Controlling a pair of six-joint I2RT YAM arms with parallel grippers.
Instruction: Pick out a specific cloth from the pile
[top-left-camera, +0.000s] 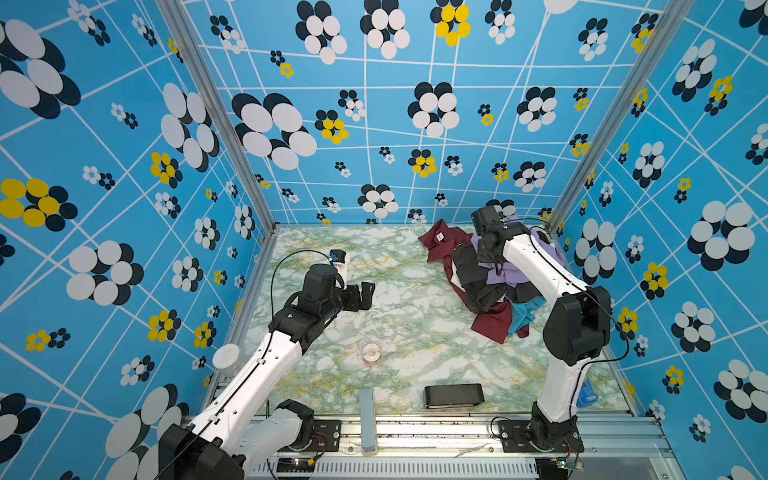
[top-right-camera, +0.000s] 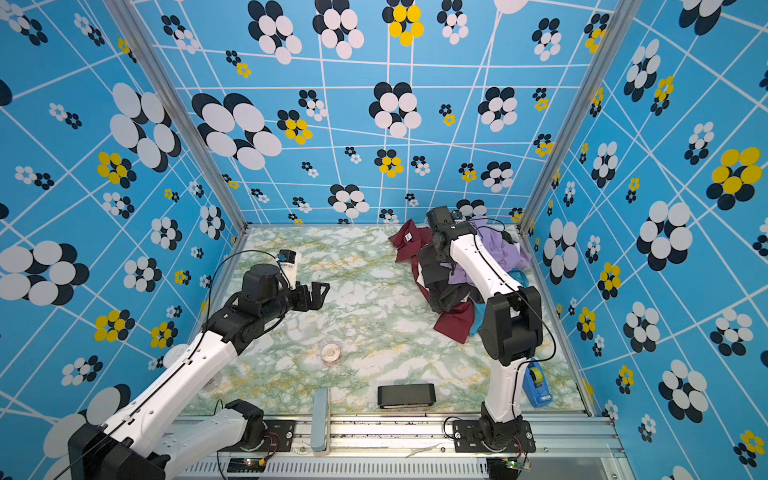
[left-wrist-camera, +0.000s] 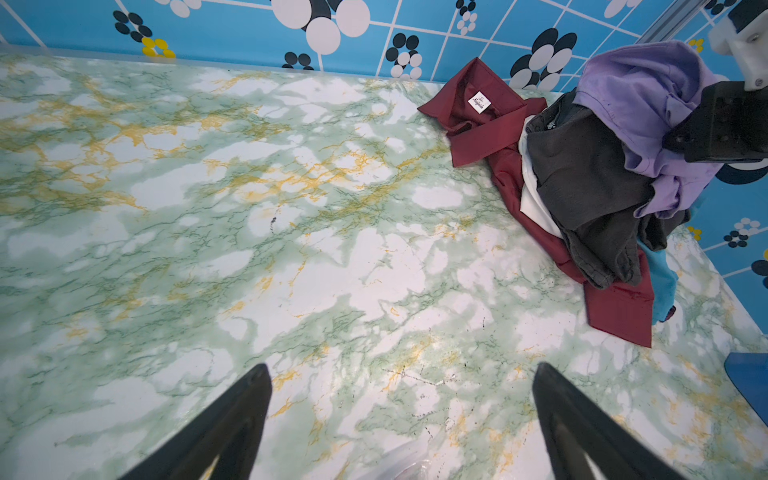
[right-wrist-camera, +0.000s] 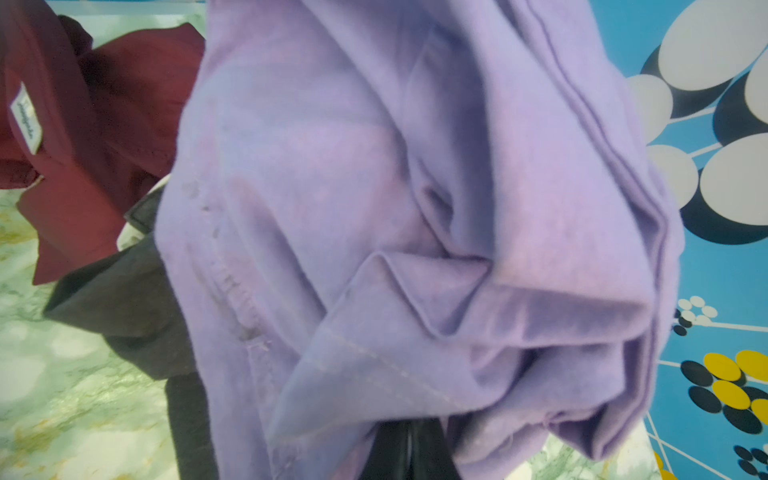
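- The room has bright blue walls (top-left-camera: 124, 166) with black, white and yellow flowers. The floor of it is a shiny green-and-white marble table (top-left-camera: 395, 291).
- On the left, the left gripper (top-left-camera: 365, 296) hangs over bare table. Its jaws are wide apart and hold nothing.
- In the middle sits a small clear round thing (top-left-camera: 371, 352). Nearer the front lies a flat black box (top-left-camera: 453, 395).
- At the back right is the pile (top-left-camera: 494, 320), a heap of mixed clothes.
- The cloth (top-left-camera: 469, 266), a big dark charcoal garment, lies on the pile's left side. It is over a maroon shirt with a white tag (left-wrist-camera: 478, 116) and partly under a soft lavender garment (right-wrist-camera: 374, 208).
- The right gripper (right-wrist-camera: 409, 444) is up above the pile. Its jaws are pinched shut on the lavender garment, not the dark one.
- I think the lavender piece should be moved aside gently, so the charcoal cloth does not drag along. Then it should grab a thick fold of the charcoal one.
- Lavender fabric fills the right wrist view, so the fingertips hardly show. I cannot tell how much dark cloth is buried.
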